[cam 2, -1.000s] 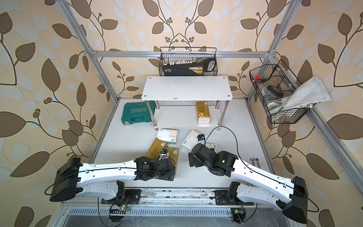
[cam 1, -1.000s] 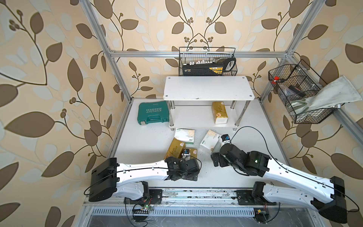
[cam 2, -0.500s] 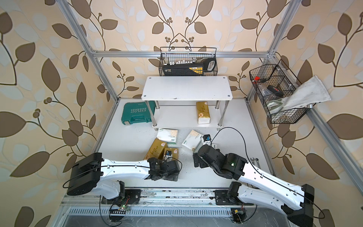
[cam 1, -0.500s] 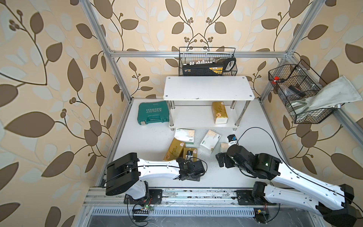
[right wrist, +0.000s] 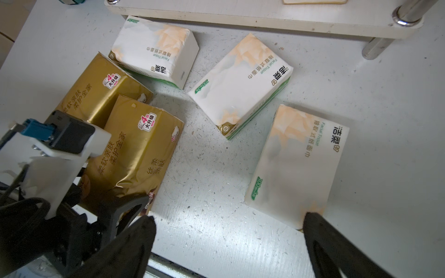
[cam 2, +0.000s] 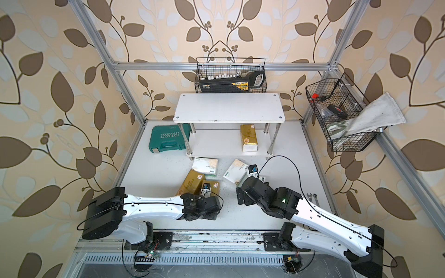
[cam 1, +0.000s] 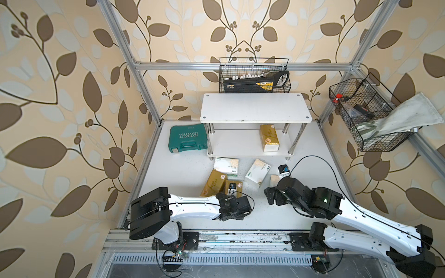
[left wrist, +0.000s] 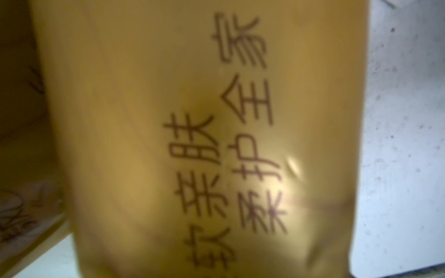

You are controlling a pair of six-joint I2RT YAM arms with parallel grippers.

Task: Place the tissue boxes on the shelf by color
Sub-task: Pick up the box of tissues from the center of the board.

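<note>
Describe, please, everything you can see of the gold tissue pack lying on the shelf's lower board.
The gold tissue pack is a soft brick in shiny gold wrap, with a round red mark on top and a white end toward the front. It lies flat on the shelf's lower board, near its right legs, lengthwise front to back, its far end beneath the upper board. Only that lower board touches it.

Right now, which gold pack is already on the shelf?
The gold pack alone on the shelf's lower board, near its right end. The other two gold packs lie side by side on the table.
</note>
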